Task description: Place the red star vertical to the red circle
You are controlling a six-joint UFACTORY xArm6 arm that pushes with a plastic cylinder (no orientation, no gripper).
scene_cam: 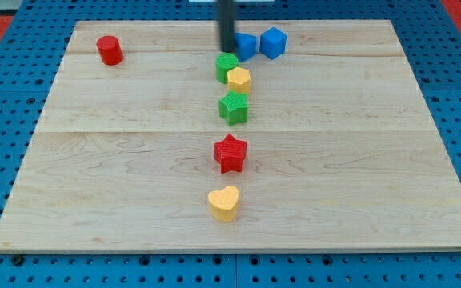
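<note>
While only one camera view is given, everything below is read from it.
Tip: my tip [227,48] is seen near the view's top, just above the green circle [226,66] and beside a blue block [246,45]; no fingers exist, nothing is grasped.
Red star [230,153]: placed mid-board, well apart from the tip.
Red circle [110,50]: set at the view's top left.
Between: green star [234,107], yellow block [239,79].
</note>
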